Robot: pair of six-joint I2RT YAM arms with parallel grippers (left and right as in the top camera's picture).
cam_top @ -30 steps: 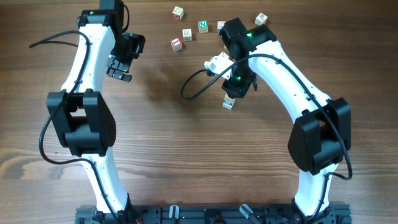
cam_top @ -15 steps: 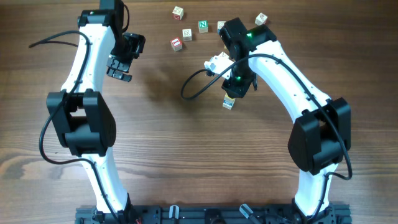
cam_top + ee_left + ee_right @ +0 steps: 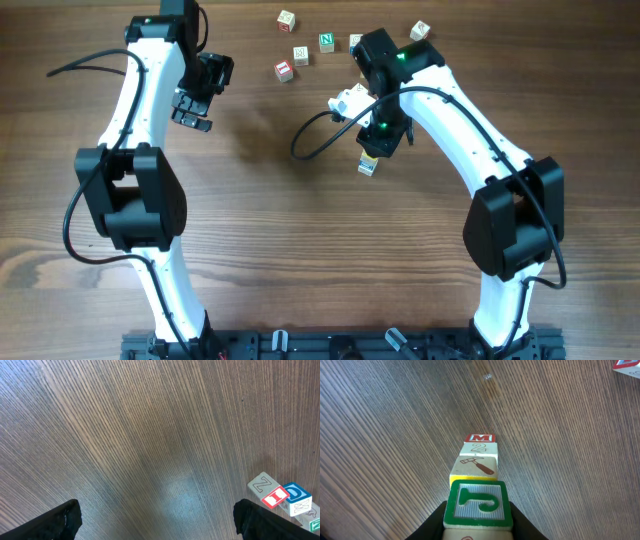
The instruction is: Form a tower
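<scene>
While in right hand (image 3: 478, 526), one tower (image 3: 479, 467); at least seven loose cubes (image 3: 300, 55).

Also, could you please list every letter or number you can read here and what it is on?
"J": green face, top cube of the tower.
"2": pale tower cube.
"M": red tower cube.
"N": green loose cube.
"I": red loose cube.
"D": blue loose cube.
Too small to read: other loose cubes.

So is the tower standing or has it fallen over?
Standing: in the right wrist view the tower rises as one straight column off the table, green-faced cube on top.
</scene>
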